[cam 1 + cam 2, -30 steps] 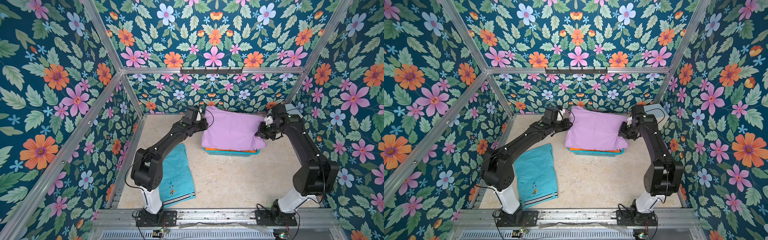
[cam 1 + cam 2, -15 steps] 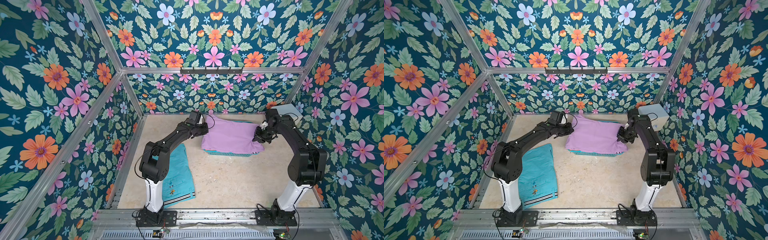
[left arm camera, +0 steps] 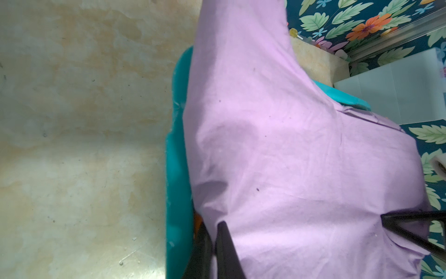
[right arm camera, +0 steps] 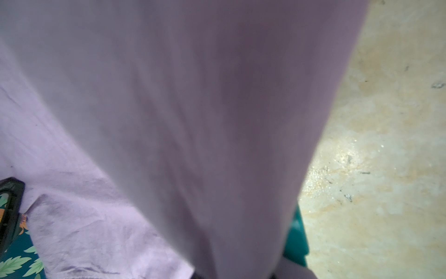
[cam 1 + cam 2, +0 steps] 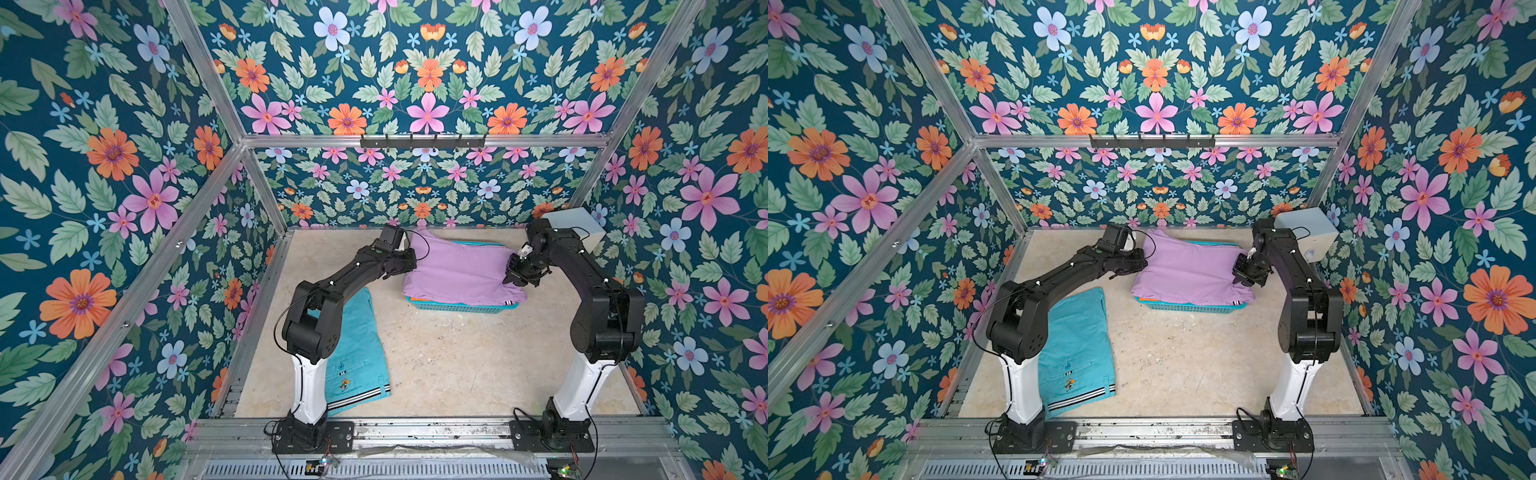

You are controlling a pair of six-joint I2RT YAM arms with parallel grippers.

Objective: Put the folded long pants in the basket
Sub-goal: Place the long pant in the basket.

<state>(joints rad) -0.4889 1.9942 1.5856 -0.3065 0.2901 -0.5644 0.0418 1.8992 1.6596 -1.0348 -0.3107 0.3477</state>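
The lilac pants (image 5: 457, 270) (image 5: 1187, 270) lie spread over the teal basket (image 5: 461, 307) (image 5: 1183, 307), hanging past its rim. A strip of orange pants (image 5: 432, 300) shows under them. My left gripper (image 5: 409, 266) (image 3: 213, 225) is at their left edge, fingers shut with lilac cloth (image 3: 289, 145) pinched between. At the right edge is my right gripper (image 5: 513, 278) (image 5: 1239, 278). Lilac cloth (image 4: 193, 96) covers its jaws in the right wrist view. The turquoise pants (image 5: 357, 353) (image 5: 1075, 353) lie flat on the floor by the left arm's base.
A pale grey-blue box (image 5: 575, 226) (image 5: 1308, 232) stands in the back right corner behind the right arm. A black hook rail (image 5: 424, 141) runs along the back wall. Bare beige floor (image 5: 457, 365) lies in front of the basket.
Both arms have lowered the lilac pants, which now rest flatter on the basket. The turquoise pants have not moved.
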